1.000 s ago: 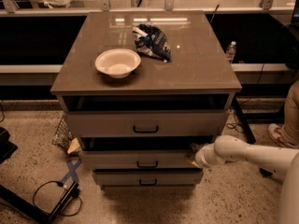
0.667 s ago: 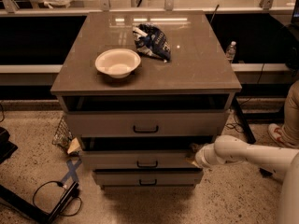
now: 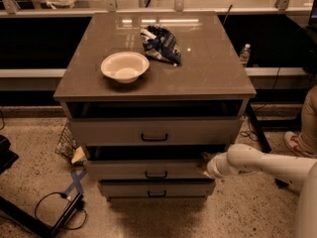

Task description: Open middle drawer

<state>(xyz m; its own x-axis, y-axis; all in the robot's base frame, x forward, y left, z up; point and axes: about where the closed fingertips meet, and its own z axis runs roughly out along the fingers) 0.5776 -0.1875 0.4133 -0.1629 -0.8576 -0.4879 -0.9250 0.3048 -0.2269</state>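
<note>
I have the gripper [image 3: 207, 165] at the right end of the middle drawer [image 3: 124, 170], which stands partly pulled out beneath the top drawer [image 3: 114, 132], so more pulling looks left; its grip I cannot tell.

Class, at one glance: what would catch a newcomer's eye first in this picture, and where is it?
A white round bowl and a crumpled dark blue snack bag sit on the glossy brown top of the three-drawer cabinet, the bowl front left, the bag behind it near the middle. Below, the robot's white arm reaches in from the right, its gripper at the right end of the middle drawer.
</note>
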